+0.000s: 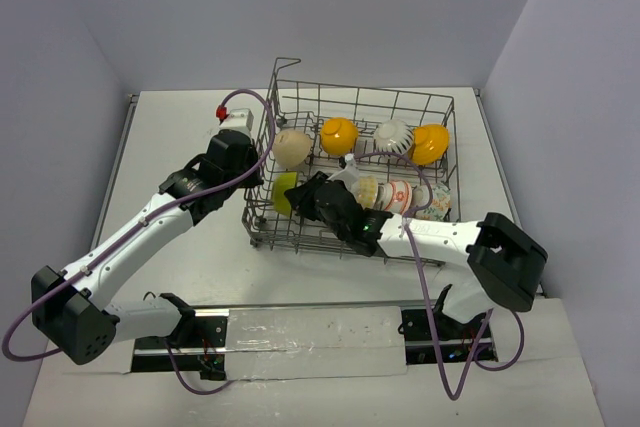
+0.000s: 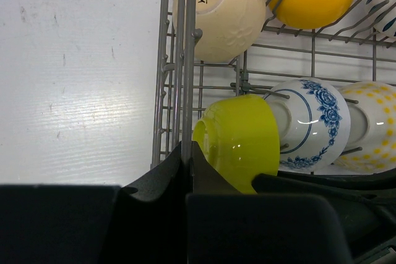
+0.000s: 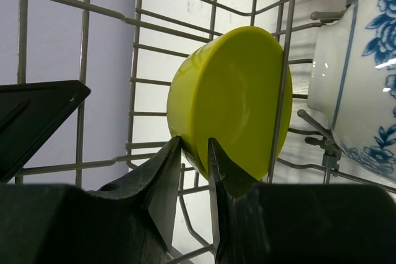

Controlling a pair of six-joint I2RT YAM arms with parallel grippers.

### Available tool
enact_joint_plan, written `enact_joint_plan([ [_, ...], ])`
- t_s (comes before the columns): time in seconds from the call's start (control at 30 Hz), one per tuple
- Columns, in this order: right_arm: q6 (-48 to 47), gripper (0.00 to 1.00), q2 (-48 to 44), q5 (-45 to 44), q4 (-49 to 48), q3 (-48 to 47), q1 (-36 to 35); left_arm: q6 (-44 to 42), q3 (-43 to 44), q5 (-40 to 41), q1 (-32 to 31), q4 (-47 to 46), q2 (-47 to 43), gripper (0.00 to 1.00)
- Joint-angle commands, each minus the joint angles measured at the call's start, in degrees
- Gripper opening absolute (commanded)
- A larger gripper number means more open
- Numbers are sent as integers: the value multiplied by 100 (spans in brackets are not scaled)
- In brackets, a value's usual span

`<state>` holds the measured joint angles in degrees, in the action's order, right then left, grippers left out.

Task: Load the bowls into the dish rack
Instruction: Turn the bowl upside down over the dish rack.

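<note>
Between right fingers point(image 3: 162, 197) sits rim of lime bowl point(image 3: 235, 97).

White scuffed table point(image 2: 74, 91) stretching left of the left gripper point(image 2: 189, 148), grey wire dish rack point(image 2: 191, 4) standing on it ahead and right, rack wall between that gripper's jaws

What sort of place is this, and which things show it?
Most likely a robotics lab test cell, not a home kitchen: a left arm and right arm bolted to a white table, plain walls boxing it in, and a dish rack of bowls as the exercise.
</note>
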<state>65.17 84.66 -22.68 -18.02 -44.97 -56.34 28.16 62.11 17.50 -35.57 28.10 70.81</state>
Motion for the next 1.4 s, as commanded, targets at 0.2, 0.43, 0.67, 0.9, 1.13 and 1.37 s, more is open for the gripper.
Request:
enact_joint_plan([
  [0.2, -92, 31, 24, -641, 1960, 533, -18, -65, -269, 254, 42, 917, 548, 0],
  [0.43, -83, 31, -257, -712, 2154, 647, -18, -65, -260, 219, 42, 908, 557, 0],
  [0.67, -197, 32, -319, -668, 2048, 691, -44, -65, -260, 202, 33, 899, 583, 0],
  [0.9, -399, 33, -363, -501, 1644, 823, -79, -65, -260, 193, 24, 908, 610, 0],
  [1.13, -1487, 36, -854, -598, 1108, 789, -483, -39, -234, 254, 24, 961, 663, 0],
  [1.37, -2516, 41, -2030, -658, 2036, 148, -571, 66, -208, 438, 24, 1031, 785, 0],
])
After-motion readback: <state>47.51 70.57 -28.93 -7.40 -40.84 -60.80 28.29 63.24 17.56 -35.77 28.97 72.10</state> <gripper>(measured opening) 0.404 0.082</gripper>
